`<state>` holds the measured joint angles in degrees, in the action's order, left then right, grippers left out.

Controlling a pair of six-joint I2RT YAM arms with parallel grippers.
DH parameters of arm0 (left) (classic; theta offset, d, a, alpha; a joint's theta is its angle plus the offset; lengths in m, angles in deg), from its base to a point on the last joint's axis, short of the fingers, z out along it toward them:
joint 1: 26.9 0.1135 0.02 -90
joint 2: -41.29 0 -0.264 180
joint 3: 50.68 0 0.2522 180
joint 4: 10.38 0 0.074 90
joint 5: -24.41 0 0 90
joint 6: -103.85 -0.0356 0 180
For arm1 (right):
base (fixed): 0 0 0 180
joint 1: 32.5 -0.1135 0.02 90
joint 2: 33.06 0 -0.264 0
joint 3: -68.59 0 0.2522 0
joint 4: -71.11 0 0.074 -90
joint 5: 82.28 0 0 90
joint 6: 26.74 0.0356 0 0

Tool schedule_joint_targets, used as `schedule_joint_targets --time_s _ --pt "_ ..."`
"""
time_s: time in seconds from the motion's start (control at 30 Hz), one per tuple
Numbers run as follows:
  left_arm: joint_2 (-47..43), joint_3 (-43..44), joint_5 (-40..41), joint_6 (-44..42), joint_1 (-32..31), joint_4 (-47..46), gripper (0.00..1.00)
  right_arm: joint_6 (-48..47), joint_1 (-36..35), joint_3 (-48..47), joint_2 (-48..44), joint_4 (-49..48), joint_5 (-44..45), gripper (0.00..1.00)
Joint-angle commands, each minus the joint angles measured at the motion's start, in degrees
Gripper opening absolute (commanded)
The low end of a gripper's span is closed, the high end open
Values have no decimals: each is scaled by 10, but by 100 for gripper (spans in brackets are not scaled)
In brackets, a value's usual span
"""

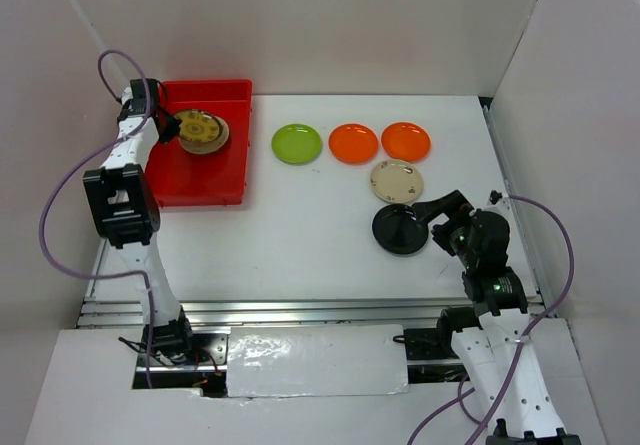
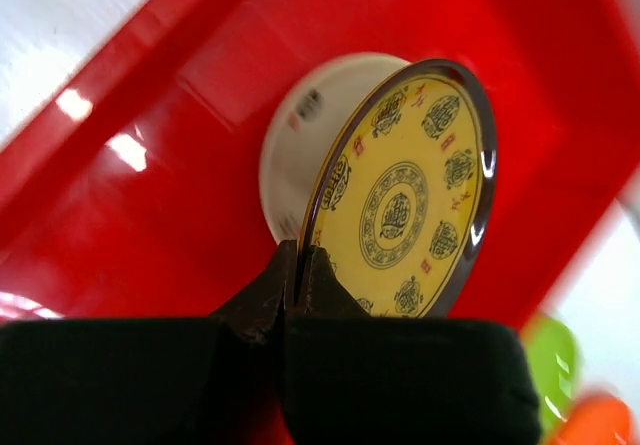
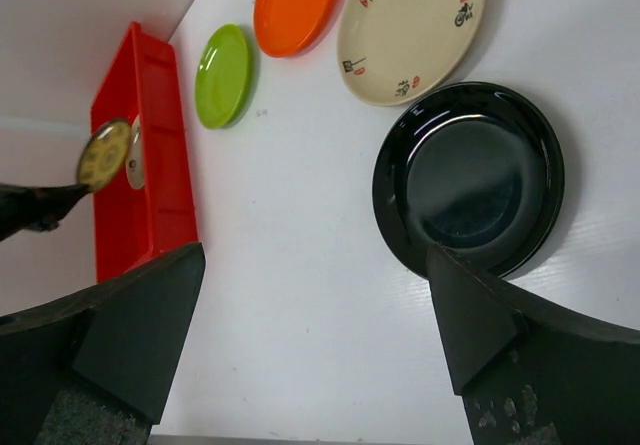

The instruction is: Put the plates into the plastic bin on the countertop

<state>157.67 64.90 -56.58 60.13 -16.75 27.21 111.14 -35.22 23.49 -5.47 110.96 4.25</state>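
Observation:
My left gripper is shut on the rim of the olive-gold patterned plate. It holds the plate tilted on edge over the red plastic bin. A cream plate lies in the bin behind it. On the white countertop lie a lime green plate, two orange plates, a cream patterned plate and a black plate. My right gripper stands open beside the black plate's right edge, holding nothing.
White walls enclose the countertop at the back and on both sides. The bin stands in the far left corner, close to the left wall. A metal rail runs along the near edge in front of the arm bases.

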Motion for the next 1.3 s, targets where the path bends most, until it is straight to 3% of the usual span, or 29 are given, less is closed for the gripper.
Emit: schedule_joint_targets --time_s 0.0,0.1,0.2,0.23,0.3,0.33,0.47,0.5,0.57,0.67,0.77,0.87,1.0,1.13,1.27 --pt "69 101 -52 -30 10 24 0 -16 5 3 -3 -38 -19 100" --pt "101 135 -52 -42 25 38 0 -19 6 11 0 -44 -22 100" --pt "94 116 -55 -39 39 17 3 -21 6 9 10 -53 -32 100" --pt "89 104 -65 -42 42 9 34 -22 6 8 15 -54 -36 100" --pt "81 100 -61 -47 37 13 69 -23 6 5 18 -58 -45 100" --pt "57 77 -60 -49 34 7 99 -22 6 6 18 -60 -46 100" --pt "-17 55 -15 -44 6 24 99 -11 6 11 16 -77 -50 100" --pt "-29 63 33 -38 -19 47 99 -12 6 11 16 -78 -49 100" --pt "-69 50 49 -37 -69 87 99 -15 6 6 16 -73 -37 100" --pt "-99 -22 -17 -55 -140 55 99 -17 7 -19 26 -42 14 100" --pt "-93 -81 -68 -48 -261 6 99 -10 9 -52 54 4 63 100" --pt "-75 -136 -137 -28 -308 -62 99 -5 9 -51 48 22 82 100" --pt "-69 -160 -139 -24 -398 -74 99 10 23 -44 63 57 143 100" --pt "-106 -219 -117 -12 -451 -94 99 20 67 17 122 35 49 100" --pt "-145 -276 -93 -8 -486 -80 99 35 87 81 141 -14 37 100"
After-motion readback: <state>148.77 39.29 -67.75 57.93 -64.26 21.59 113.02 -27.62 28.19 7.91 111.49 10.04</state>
